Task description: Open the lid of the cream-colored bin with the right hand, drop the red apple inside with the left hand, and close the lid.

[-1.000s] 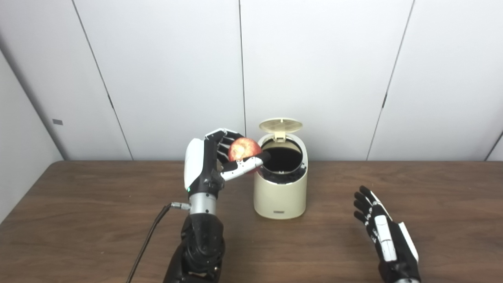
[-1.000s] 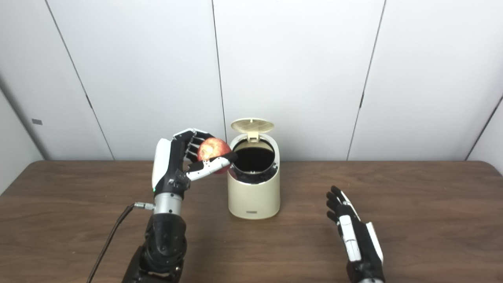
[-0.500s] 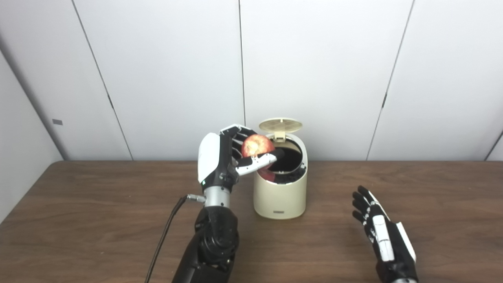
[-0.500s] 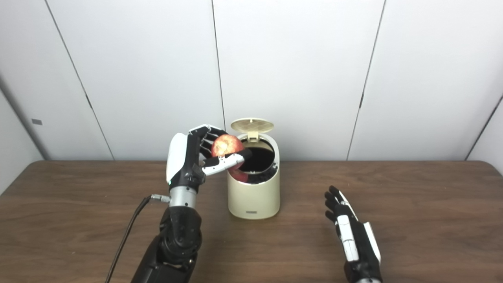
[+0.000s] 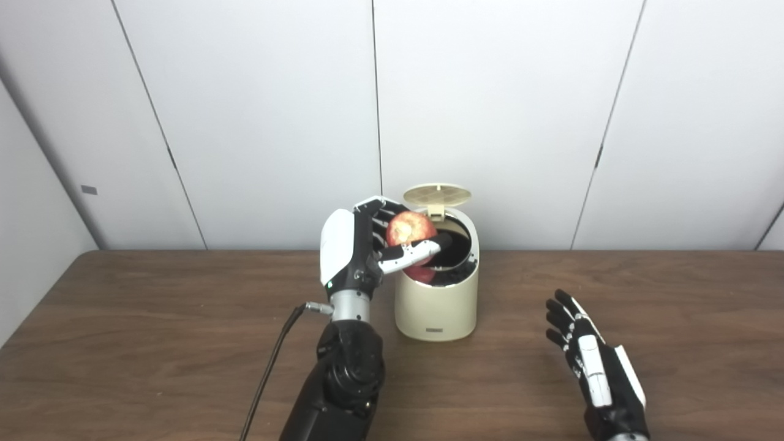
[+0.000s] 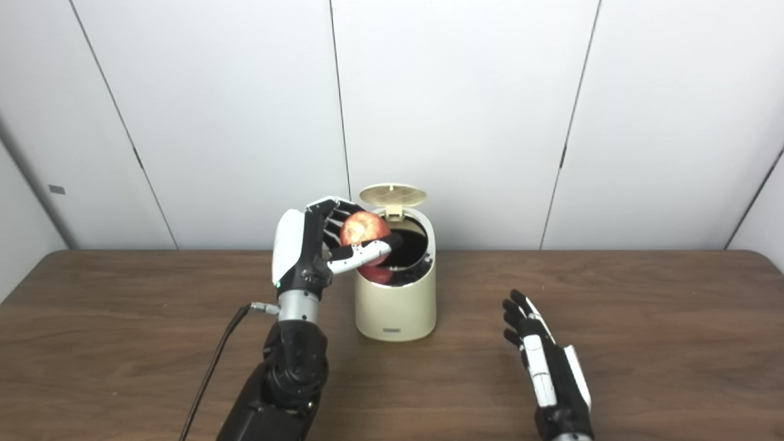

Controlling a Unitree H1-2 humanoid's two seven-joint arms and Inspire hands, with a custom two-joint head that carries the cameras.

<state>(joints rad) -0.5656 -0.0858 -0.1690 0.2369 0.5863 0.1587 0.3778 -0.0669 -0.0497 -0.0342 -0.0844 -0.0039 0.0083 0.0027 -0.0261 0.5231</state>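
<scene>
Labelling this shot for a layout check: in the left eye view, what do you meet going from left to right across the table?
Black cable → left hand → apple → bin → right hand.

A dark brown wood-grain table (image 5: 122,318) is shown filling the lower part of both views. Behind it, a wall of plain white panels (image 5: 490,110) is seen, divided by thin dark seams (image 5: 376,92). A small grey rectangular tag (image 5: 89,190) is fixed to the leftmost panel. The room is evenly lit, and soft shadows are cast on the table.
</scene>
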